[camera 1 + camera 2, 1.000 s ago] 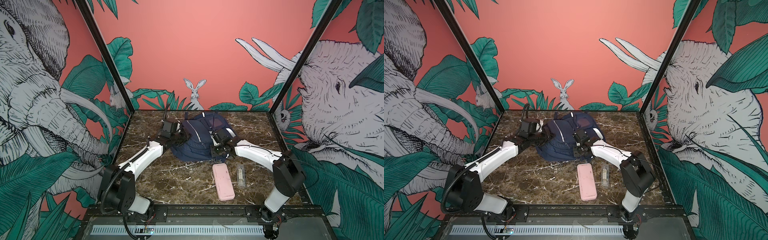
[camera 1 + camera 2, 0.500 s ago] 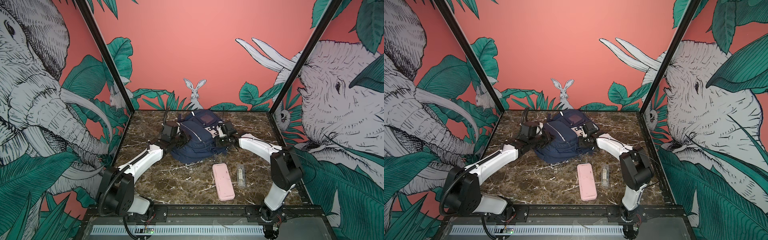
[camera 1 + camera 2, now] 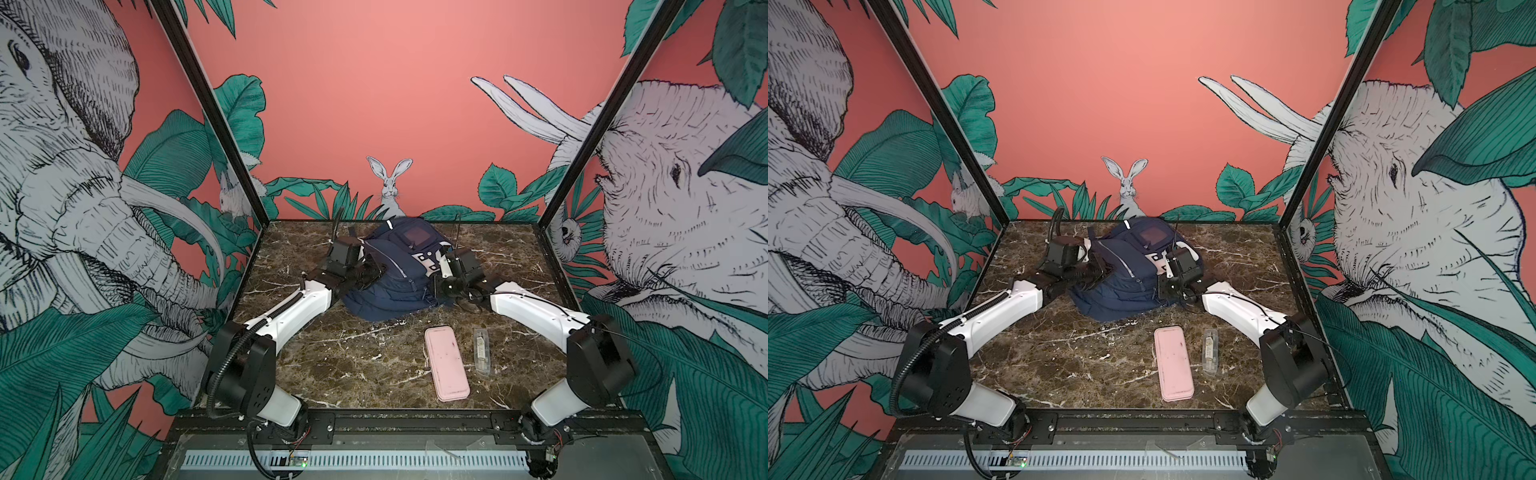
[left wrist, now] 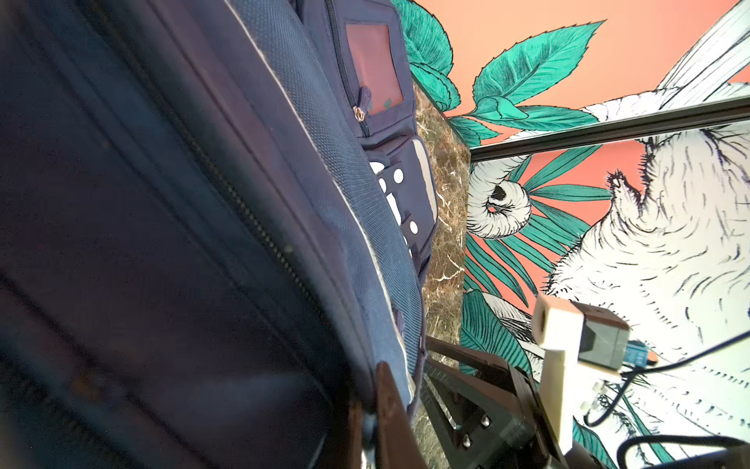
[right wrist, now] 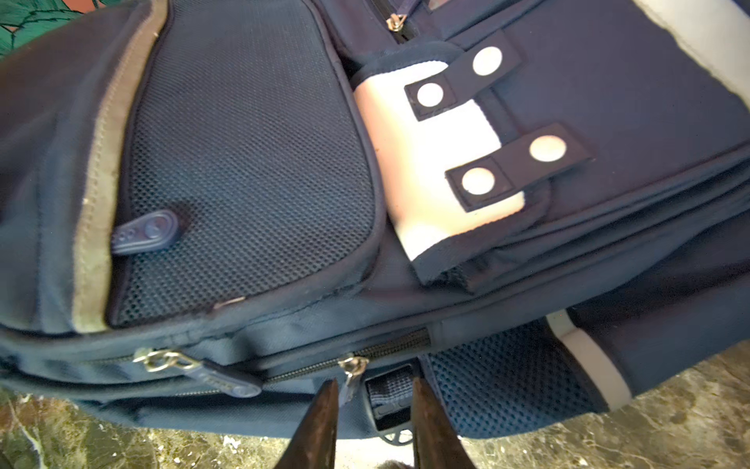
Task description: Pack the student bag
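Top views both show the bag (image 3: 399,270) at 12 o'clock on the counter (image 3: 353,365). Its long axis runs 12 to 6, patch end toward 12. A second ago it lay flatter.

Left wrist: left tool (image 4: 367,422) together, clamped on the bag's edge.

Right wrist: right tool (image 5: 371,406) apart, tips beside a zip.

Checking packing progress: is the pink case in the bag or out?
Out: the pink case lies flat on the marble table, in front of the student bag and apart from it.

Coral jungle-mural walls (image 3: 374,104), brown marble tabletop (image 3: 353,374)
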Robot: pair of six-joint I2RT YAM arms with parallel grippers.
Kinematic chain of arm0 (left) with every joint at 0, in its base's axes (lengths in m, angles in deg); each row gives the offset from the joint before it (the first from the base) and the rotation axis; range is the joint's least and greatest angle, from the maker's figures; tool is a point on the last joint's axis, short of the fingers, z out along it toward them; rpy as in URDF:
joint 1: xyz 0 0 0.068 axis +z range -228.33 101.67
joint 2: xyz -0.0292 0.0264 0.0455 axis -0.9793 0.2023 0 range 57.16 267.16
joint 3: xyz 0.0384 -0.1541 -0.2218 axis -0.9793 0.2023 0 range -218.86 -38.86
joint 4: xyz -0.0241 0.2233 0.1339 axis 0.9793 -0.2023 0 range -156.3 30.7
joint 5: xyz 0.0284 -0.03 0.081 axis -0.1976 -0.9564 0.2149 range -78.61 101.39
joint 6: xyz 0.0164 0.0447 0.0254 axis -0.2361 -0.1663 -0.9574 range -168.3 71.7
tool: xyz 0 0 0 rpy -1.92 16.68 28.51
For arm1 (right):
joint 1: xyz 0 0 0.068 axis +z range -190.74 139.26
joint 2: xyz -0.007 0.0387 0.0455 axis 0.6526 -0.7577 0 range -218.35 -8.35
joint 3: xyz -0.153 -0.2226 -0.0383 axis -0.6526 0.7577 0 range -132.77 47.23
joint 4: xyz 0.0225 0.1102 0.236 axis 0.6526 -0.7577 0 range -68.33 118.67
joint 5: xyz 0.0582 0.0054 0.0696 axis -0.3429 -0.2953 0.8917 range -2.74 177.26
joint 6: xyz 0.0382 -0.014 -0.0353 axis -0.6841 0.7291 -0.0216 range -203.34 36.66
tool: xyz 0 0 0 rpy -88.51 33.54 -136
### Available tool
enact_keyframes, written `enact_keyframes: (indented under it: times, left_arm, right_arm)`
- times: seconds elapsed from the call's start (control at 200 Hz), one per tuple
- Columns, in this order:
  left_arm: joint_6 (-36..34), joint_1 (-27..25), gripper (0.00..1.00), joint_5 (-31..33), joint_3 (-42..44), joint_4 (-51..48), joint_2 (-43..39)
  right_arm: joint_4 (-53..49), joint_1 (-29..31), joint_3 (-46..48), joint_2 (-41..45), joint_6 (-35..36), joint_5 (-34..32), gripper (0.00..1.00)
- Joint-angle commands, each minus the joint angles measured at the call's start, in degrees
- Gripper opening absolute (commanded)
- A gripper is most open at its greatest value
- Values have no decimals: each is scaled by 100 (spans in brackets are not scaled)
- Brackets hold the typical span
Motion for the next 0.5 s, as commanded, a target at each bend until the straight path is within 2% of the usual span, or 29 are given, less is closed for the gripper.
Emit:
enact_keyframes:
  times: [0.0,0.495]
  left_arm:
    - [-74,-55,2,-172,-310,434,-123]
    - [-90,-53,2,-155,-423,352,-117]
  right_arm:
    - [162,173,-76,-93,-88,-5,31]
    - [56,469,-109,-580,-223,-638,30]
